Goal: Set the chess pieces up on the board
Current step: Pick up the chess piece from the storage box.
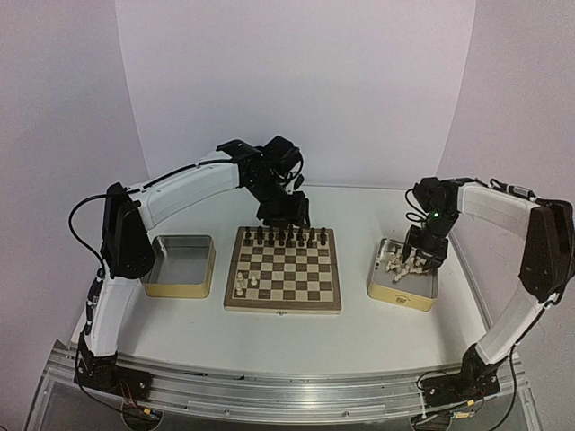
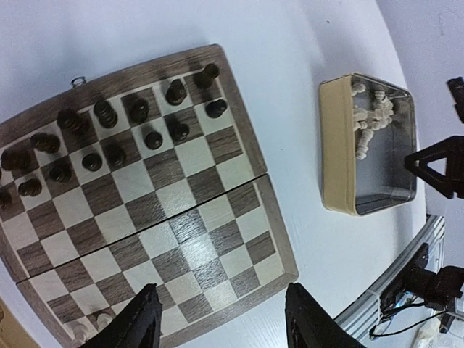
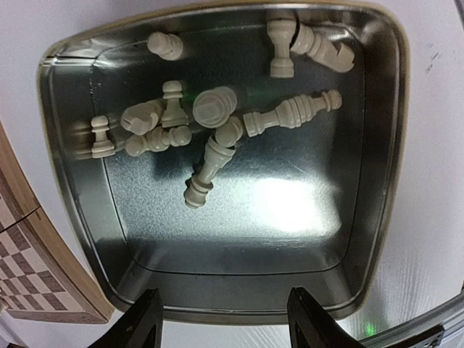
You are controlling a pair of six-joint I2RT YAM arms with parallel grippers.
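The chess pieces (image 3: 210,170) are small cream-white turned figures, mostly tumbled on their sides in a metal tin (image 3: 377,188) directly beneath the right gripper (image 3: 221,322). Its fingers stand apart, holding and touching nothing. The left gripper (image 2: 221,322) hangs equally apart and empty over the board (image 2: 190,206), whose checkered brown squares spread ahead of its fingertips, with dark figures (image 2: 105,112) along the far edge.

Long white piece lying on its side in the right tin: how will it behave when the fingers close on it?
Likely rolls: the long piece is round-bodied and lies flat on the smooth metal floor of the tin. Probably rigid and light; it looks like small turned wood. Its narrow neck may let it pivot out of a loose pinch.
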